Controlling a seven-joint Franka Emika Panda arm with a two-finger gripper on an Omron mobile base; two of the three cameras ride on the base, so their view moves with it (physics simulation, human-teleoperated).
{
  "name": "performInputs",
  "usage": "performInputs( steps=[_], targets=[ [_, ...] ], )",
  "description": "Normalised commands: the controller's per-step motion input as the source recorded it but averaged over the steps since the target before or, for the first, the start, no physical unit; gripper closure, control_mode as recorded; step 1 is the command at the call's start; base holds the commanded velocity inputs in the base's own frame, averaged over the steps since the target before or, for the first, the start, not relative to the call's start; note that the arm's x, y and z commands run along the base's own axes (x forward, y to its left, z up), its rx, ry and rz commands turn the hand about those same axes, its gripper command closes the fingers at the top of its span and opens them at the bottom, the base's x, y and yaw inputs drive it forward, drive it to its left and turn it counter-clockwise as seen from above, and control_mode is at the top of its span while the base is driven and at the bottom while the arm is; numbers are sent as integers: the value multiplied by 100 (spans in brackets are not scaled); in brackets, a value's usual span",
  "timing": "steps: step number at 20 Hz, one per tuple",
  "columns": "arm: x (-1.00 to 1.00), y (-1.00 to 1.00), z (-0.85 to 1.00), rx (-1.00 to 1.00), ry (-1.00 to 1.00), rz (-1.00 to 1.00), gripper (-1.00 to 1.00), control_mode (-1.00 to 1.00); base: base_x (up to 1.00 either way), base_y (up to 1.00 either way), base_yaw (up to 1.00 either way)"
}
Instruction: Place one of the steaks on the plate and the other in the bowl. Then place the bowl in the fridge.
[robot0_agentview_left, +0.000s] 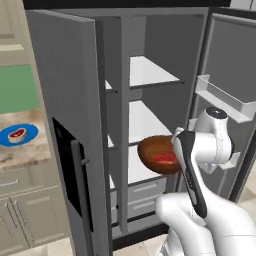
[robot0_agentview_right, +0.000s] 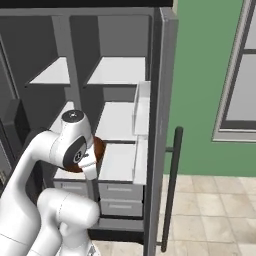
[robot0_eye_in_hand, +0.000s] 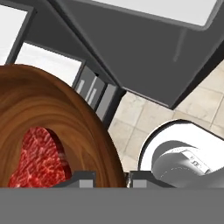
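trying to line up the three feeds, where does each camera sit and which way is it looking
Left base view: behind the arm on its left, facing into the open fridge; the arm rises lower right, carrying the bowl; plate on the counter at left.
Right base view: behind the arm on its right, facing the same fridge shelves; arm lower left, hiding most of the bowl.
Hand view: on the hand, looking along the shut gripper clamped on the bowl's rim, steak inside.
Shared: fridge and bowl.

Bowl (robot0_agentview_left: 157, 154) before the open fridge (robot0_agentview_left: 150, 100), level with its lower shelf; one steak (robot0_agentview_left: 165, 159) in it. Left of fridge, plate (robot0_agentview_left: 19, 135) on tabletop (robot0_agentview_left: 25, 152), carrying second steak (robot0_agentview_left: 17, 134).
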Motion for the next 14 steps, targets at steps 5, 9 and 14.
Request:
performInputs(
  steps=[5,9,14],
  targets=[
    [0,0,0,0,0,0,100,100,39,-34,9],
    [0,0,0,0,0,0,100,100,21,-37,0],
    [0,0,0,0,0,0,100,100,40,0,0]
  ],
)
